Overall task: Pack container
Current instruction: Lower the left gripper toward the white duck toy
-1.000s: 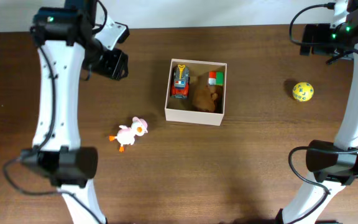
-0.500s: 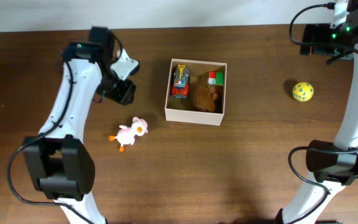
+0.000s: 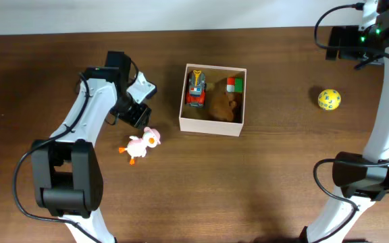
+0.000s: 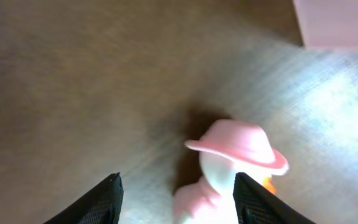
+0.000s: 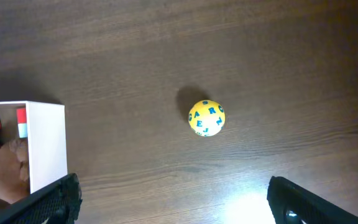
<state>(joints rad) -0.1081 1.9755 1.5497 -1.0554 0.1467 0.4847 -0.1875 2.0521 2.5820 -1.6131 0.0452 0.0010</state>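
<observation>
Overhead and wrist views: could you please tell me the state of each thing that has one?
container: open-topped, partly filled.
duck: on the table, outside the container.
ball: on the table, outside the container.
left gripper: open, above the duck.
right gripper: open, empty.

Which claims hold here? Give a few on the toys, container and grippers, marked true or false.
1. The pink duck lies on the table outside the container. True.
2. The yellow ball is inside the container. False: it lies on the table.
3. The left gripper is open over the duck. True.
4. The right gripper holds the ball. False: it is open, empty.
5. The container is empty. False: it holds a toy truck, a brown toy and a red-green block.
</observation>
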